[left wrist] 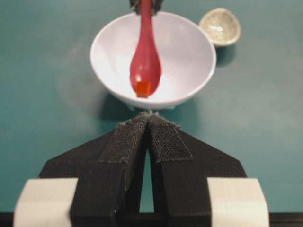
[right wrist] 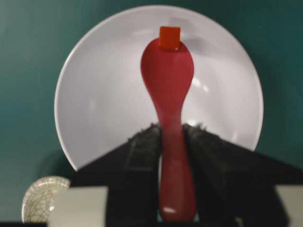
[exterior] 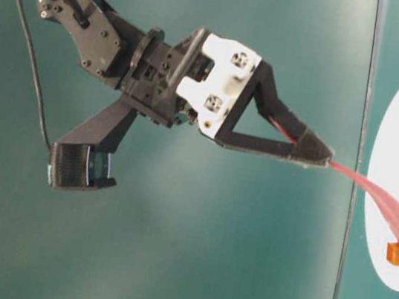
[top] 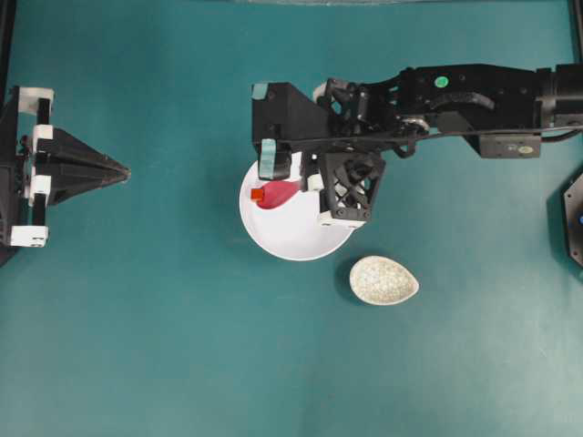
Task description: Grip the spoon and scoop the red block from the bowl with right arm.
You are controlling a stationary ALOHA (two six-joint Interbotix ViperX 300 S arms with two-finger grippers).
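The white bowl [top: 291, 235] sits mid-table. My right gripper [top: 305, 185] hangs over it, shut on the handle of the pink-magenta spoon [top: 279, 193]. The scoop points down into the bowl. The red block [top: 258, 194] lies at the scoop's front tip, touching it; I cannot tell if it rests on the lip. The right wrist view shows the spoon [right wrist: 168, 80] between my fingers [right wrist: 142, 142], the block [right wrist: 169, 38] and the bowl [right wrist: 104, 94]. My left gripper [top: 126, 170] is shut and empty at the far left, pointing at the bowl [left wrist: 189, 52].
A small speckled teardrop dish [top: 383, 279] lies just right of and in front of the bowl, also in the left wrist view [left wrist: 219, 26]. A dark fixture [top: 574, 218] sits at the right table edge.
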